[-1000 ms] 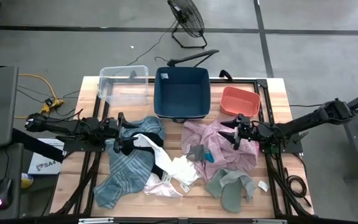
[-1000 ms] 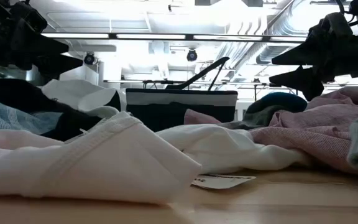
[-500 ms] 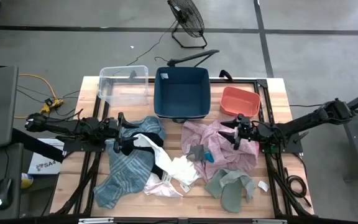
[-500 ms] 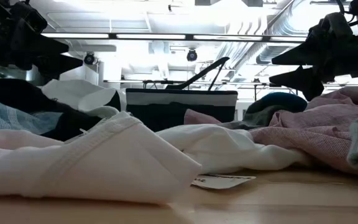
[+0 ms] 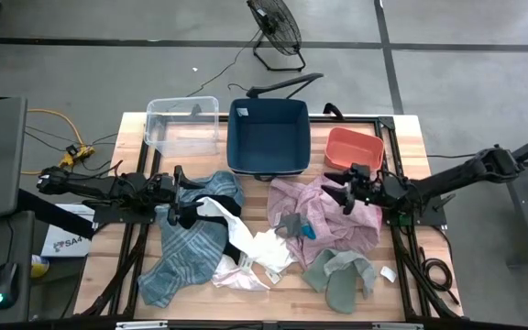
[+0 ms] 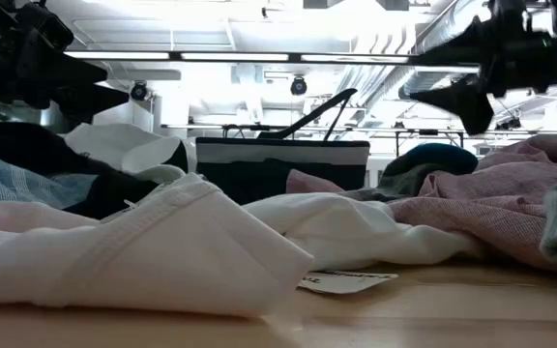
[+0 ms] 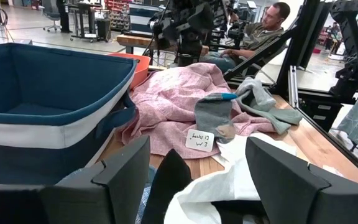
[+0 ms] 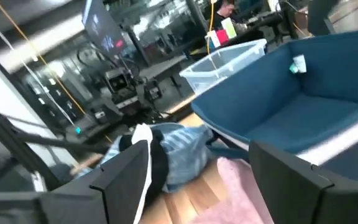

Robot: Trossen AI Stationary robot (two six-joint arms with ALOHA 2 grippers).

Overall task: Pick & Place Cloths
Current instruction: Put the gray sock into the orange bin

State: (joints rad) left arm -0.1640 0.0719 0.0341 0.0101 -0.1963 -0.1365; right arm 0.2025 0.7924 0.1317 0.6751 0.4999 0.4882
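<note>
Fingers of the right gripper stand spread and empty, raised above the rumpled mauve-pink woven cloth at roughly three o'clock of the wooden table. At twelve o'clock from this gripper sits a small orange plastic bin; at ten o'clock stands a deep navy-blue fabric bin. Below the pink cloth, toward five o'clock of the table, lie small grey-green cloths, with a small white paper tag just beside them.

The left gripper waits at nine o'clock of the table, its fingers also parted and gripping nothing, hanging over the upper end of a large teal-blue plaid cloth. That plaid cloth runs down toward seven o'clock. Overlapping its right edge is a white cloth with black trim, which spreads toward six o'clock at the table's middle. At eleven o'clock from the left gripper rests a clear plastic box, just beside the navy bin.

From the left wrist view, a grey cloth with a handwritten label lies on the pink cloth's near edge, and a seated person shows beyond the table.
</note>
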